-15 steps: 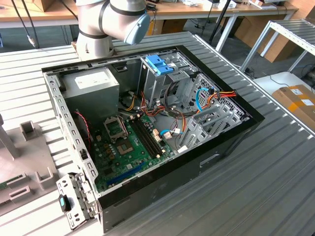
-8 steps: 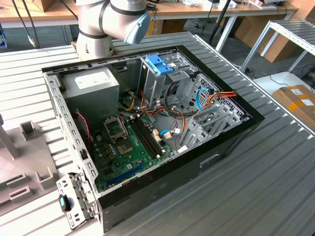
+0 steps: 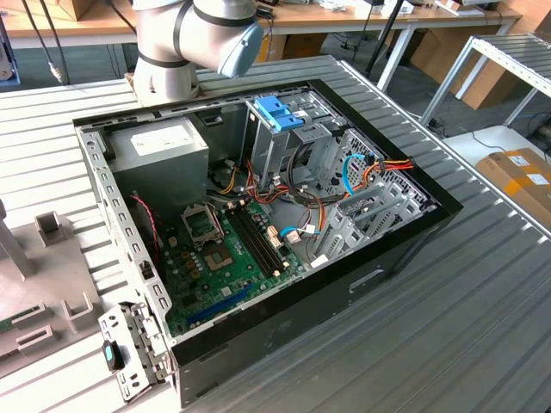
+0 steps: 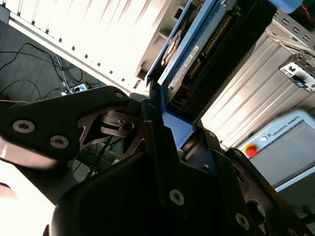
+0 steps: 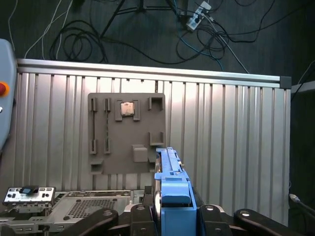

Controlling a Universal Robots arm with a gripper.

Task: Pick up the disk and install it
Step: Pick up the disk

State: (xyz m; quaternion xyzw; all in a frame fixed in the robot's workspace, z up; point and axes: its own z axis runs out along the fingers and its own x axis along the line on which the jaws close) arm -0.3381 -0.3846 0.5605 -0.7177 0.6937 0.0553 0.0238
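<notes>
Gripper (image 5: 173, 219) was clamped on the disk (image 5: 171, 172): black fingers (image 5: 139, 219) pressed against both sides of its light-blue frame (image 5: 175, 201), disk edge-on between them in the first wrist view. Second wrist view agreed: gripper (image 4: 179, 130) pinching the frame's end, disk (image 4: 184, 56) sticking out past the fingers (image 4: 152, 125), labelled face and connector edge showing. Disk was up in the arm's grip, clear of the table (image 5: 236, 137) (ribbed aluminium). Beyond it in the first wrist view a grey plate (image 5: 115, 142) lay flat on the table, a small square chip (image 5: 128, 108) in one pocket. A corner of the case (image 5: 83, 209) showed close to the fingers; cables (image 5: 74, 39) lay on the dark floor past the table edge. Second wrist view also caught a pendant (image 4: 290, 140) with a red button (image 4: 251, 150) near the table.

Exterior view: the open case (image 3: 284, 318) lay on its side mid-table, arm (image 3: 194, 34) rising at its 12 o'clock. Inside: PSU (image 3: 159, 146) at 10 o'clock, motherboard (image 3: 232, 258) at 7 o'clock, cage (image 3: 269, 151) at 1 o'clock with a blue latch (image 3: 280, 112) on top, wires (image 3: 370, 168) at 3 o'clock. The plate (image 3: 82, 275) sat at the case's 9 o'clock, on the exterior view's left; a metal bracket (image 3: 129, 344) lay by the case's 7 o'clock corner. A cardboard box (image 3: 521, 176) sat off the table at 3 o'clock, on the exterior view's right, next to a metal rack (image 3: 508, 60) at 2 o'clock.
</notes>
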